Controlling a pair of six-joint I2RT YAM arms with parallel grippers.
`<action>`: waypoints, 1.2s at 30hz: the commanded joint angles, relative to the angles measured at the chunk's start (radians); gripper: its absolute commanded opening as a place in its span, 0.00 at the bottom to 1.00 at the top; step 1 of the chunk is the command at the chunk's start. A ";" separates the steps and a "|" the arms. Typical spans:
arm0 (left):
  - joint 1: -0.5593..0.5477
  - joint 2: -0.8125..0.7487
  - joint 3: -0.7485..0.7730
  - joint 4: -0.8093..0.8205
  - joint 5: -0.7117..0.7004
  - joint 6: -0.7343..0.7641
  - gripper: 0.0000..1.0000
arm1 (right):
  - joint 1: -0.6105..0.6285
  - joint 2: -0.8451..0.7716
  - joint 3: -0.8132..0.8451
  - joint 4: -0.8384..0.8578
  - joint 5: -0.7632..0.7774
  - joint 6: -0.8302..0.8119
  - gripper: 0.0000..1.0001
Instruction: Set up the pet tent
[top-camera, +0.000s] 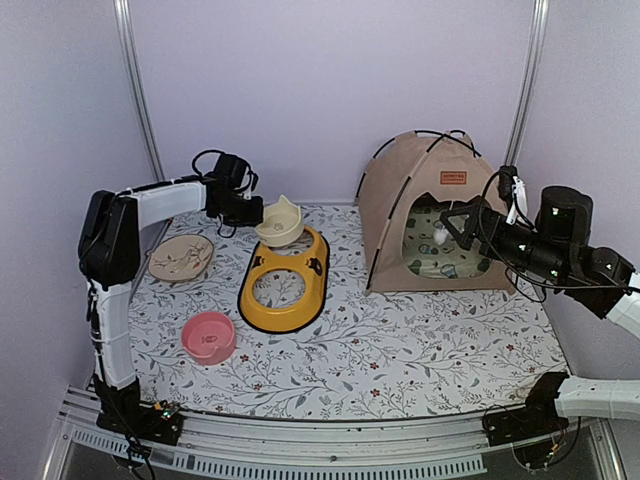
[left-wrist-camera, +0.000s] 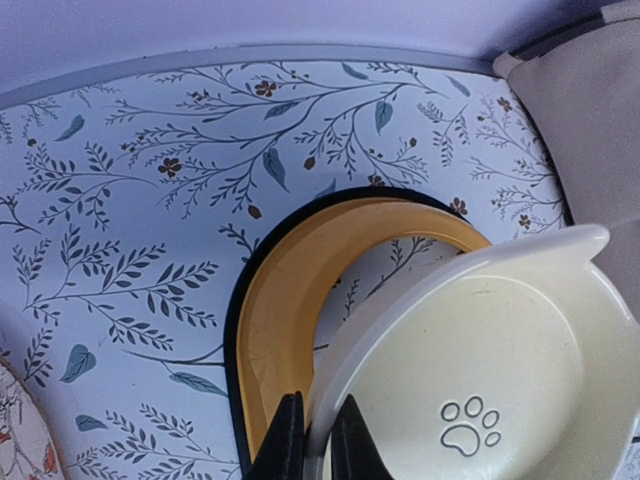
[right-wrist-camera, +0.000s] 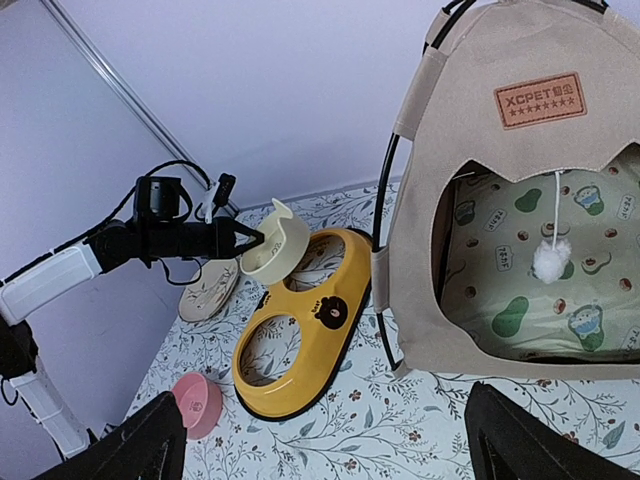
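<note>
Top external: smooth round pink bowl (top-camera: 208, 337) near-left of glossy yellow two-hole feeder (top-camera: 285, 280). At feeder's far end, cream cat-eared bowl (top-camera: 279, 222), rim pinched by left gripper (top-camera: 250, 212). Right of feeder, tan fabric pet tent (top-camera: 430, 200), domed, upright, thin black poles; right gripper (top-camera: 452, 224) spread wide at its door. Paw emboss clearest in L wrist; label (right-wrist-camera: 540, 99) lettering legible in R wrist only.

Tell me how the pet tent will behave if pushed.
The pet tent would probably slide or tip easily: fabric over thin black poles looks light for its size. Its walls would likely dent, then spring back on those bowed poles.
</note>
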 joint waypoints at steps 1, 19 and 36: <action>-0.023 -0.021 0.011 0.102 0.044 0.005 0.00 | 0.000 0.004 0.003 0.030 -0.017 0.013 0.99; -0.061 0.095 0.088 0.077 0.044 0.059 0.00 | 0.001 -0.008 -0.021 0.027 -0.021 0.023 0.99; -0.049 0.218 0.242 -0.011 -0.048 0.113 0.00 | 0.000 -0.013 -0.019 0.016 -0.030 0.032 0.99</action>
